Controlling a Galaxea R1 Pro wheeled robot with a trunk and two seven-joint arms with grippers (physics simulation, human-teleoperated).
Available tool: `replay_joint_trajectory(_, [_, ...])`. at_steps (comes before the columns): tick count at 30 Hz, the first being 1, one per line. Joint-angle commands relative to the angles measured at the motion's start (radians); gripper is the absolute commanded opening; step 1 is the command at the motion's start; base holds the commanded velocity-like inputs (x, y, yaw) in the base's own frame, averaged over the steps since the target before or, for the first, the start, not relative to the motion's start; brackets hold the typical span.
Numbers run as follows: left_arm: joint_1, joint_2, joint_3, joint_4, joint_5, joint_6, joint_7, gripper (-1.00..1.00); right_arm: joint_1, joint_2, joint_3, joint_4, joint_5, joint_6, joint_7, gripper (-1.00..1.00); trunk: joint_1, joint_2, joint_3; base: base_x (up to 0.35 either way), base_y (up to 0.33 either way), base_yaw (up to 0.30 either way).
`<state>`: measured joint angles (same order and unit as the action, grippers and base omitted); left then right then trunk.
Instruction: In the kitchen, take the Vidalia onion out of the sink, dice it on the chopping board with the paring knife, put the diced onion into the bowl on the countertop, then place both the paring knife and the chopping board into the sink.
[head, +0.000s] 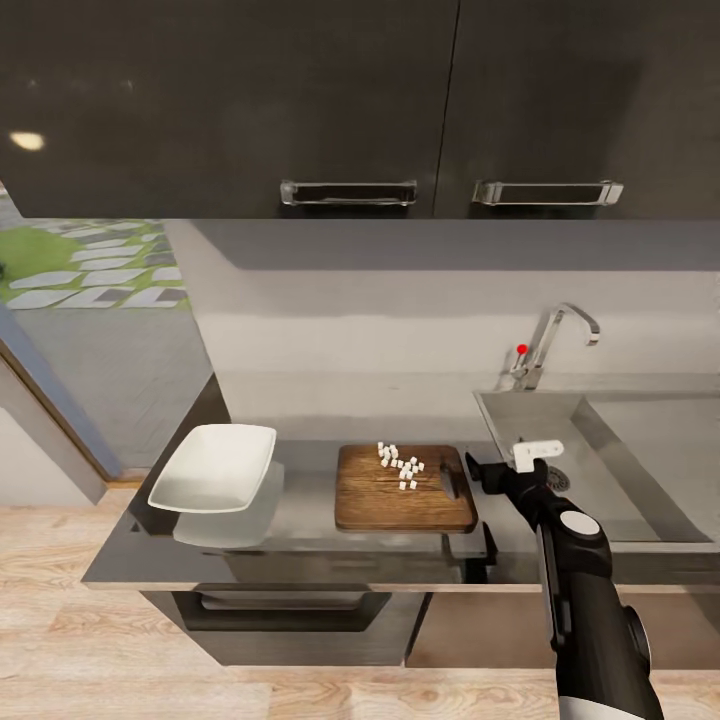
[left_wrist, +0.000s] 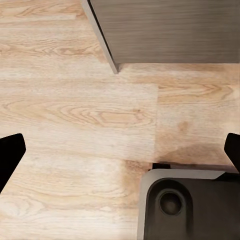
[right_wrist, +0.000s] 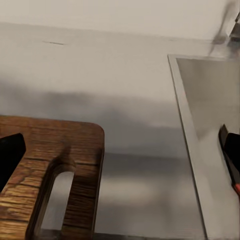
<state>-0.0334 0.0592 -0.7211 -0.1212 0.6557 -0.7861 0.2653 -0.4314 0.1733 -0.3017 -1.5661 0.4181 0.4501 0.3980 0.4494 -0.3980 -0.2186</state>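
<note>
Right hand (head: 478, 470) wide open beside chopping board (head: 404, 490).

Bare countertop (head: 305, 500) strip between bowl (head: 213, 467) at 9 o'clock and board (head: 404, 489). Right gripper (head: 478, 470) crowds board's 3 o'clock edge, sink (head: 640, 470) open beyond. Tap (head: 548, 345) blocks 1 o'clock.

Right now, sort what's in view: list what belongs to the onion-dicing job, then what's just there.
Job things:
- chopping board on the countertop
- diced onion on the board
- paring knife in the sink
- bowl, empty
- sink
- right end effector, beside the board

Just there:
- cabinet handles
- wood floor
- tap
</note>
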Motion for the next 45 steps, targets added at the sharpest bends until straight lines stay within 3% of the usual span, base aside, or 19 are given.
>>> replay_joint_trajectory(1, [0.0,0.001,-0.009,-0.001,0.001,-0.001,0.01,1.0,-0.001,0.001,-0.002,-0.002,0.01,0.006,0.01,1.0,0.001,-0.002,-0.002,0.0,0.0,0.0])
replay_joint_trajectory(45, [0.0,0.001,-0.009,-0.001,0.001,-0.001,0.009,1.0,-0.001,0.001,-0.004,-0.002,0.011,0.009,0.007,1.0,0.001,-0.002,-0.057,0.011,0.007,0.0])
